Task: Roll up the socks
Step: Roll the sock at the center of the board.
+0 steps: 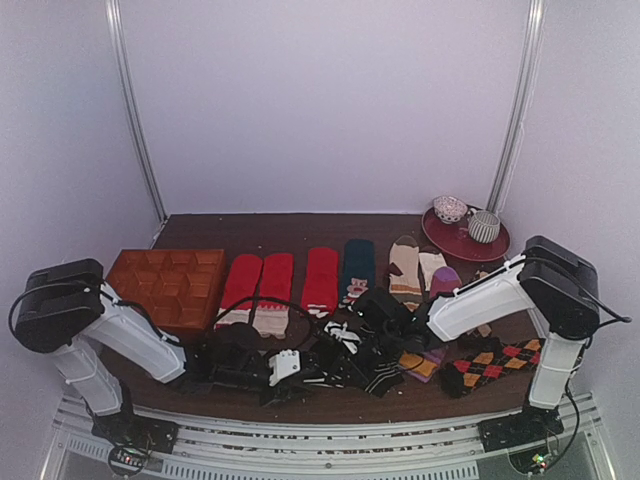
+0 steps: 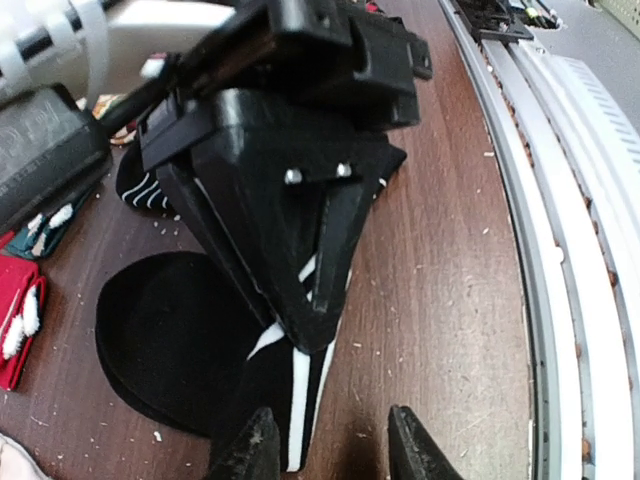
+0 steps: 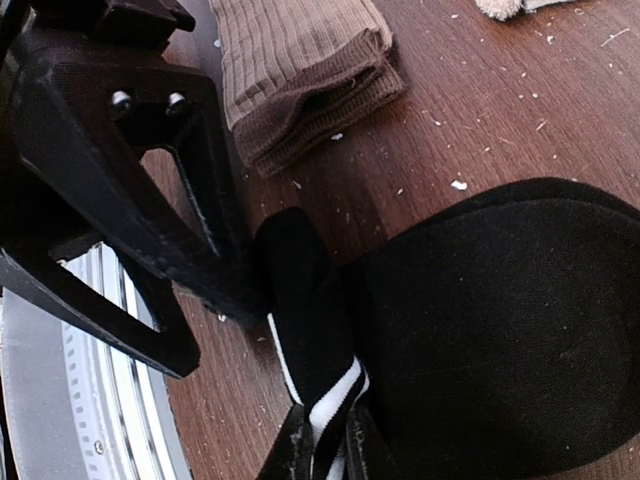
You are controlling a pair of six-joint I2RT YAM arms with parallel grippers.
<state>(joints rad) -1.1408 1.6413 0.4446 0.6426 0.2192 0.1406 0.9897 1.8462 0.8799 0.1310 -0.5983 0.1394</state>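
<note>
Black socks [image 3: 500, 320] with white bands, laid by the table's [image 2: 450, 250] front edge, cuff pinched tight in the right gripper [image 3: 328, 455], left gripper [image 2: 335, 450] spread apart and holding nothing, brown sock [image 3: 300, 70] close by.

Overhead view was evenly, softly lit, somewhat dim; no hard shadows. Wrist views were brighter; table [image 2: 450, 250] carried mild sheen, rail [image 2: 575, 250] washed pale. Black sock [image 3: 500, 330] swallowed detail. Closest foreground soft; edges bowed.
</note>
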